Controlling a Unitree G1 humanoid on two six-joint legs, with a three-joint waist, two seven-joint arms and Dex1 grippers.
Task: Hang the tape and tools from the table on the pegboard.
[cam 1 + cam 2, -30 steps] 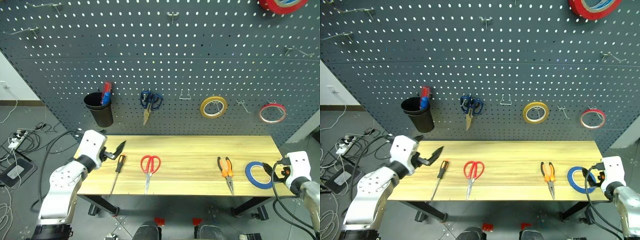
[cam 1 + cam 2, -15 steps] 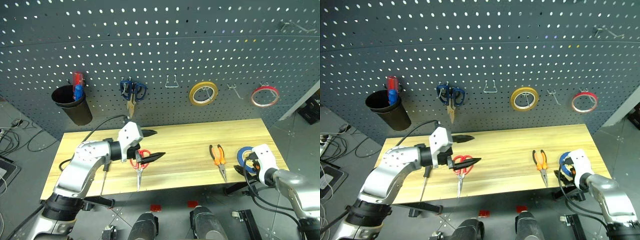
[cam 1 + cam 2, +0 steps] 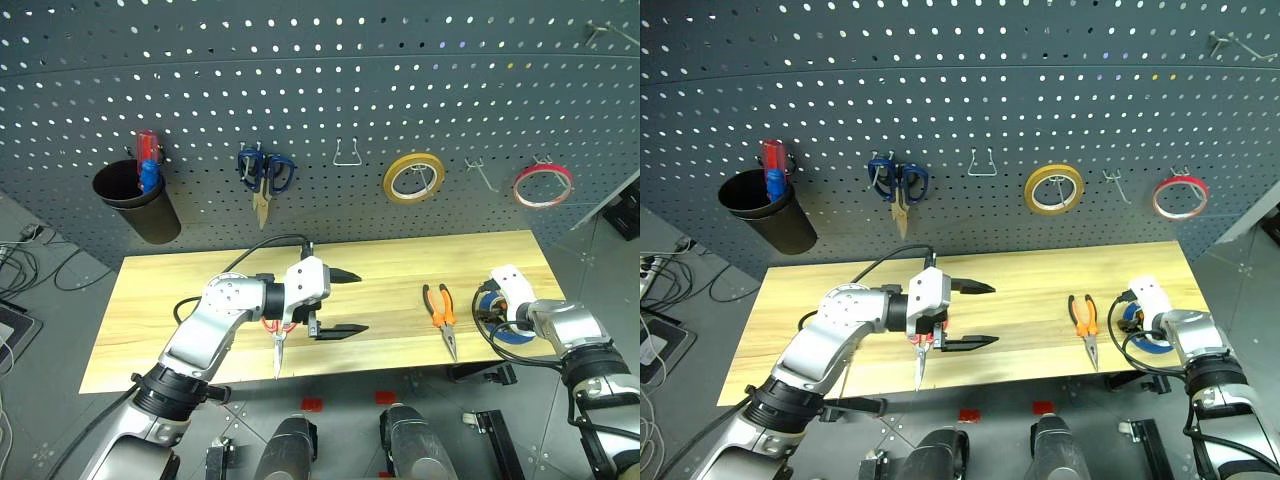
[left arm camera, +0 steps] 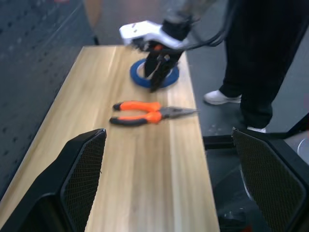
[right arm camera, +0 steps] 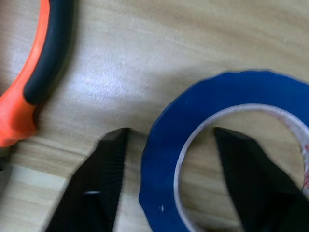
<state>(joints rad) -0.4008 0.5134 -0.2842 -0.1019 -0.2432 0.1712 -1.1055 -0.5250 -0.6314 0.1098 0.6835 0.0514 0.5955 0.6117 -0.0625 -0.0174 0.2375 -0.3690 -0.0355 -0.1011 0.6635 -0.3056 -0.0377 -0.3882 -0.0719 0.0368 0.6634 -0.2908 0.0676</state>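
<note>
Nothing's hung yet: blue tape [image 5: 193, 140], pliers [image 3: 441, 310], red scissors [image 3: 919, 352] all lie on the table [image 3: 150, 300]. Your right tool [image 5: 166, 159] straddles the tape's wall, one finger inside the ring, not clamped (so not lifted). Left tool [image 3: 345, 300] gapes wide, empty, above the table's middle.

My left gripper [image 3: 337, 301] hangs with jaws wide over the red scissors [image 3: 277, 340], blocking reach to them. Bare table [image 3: 390, 270] lies between it and the pliers [image 3: 441, 312], free to pass.
</note>
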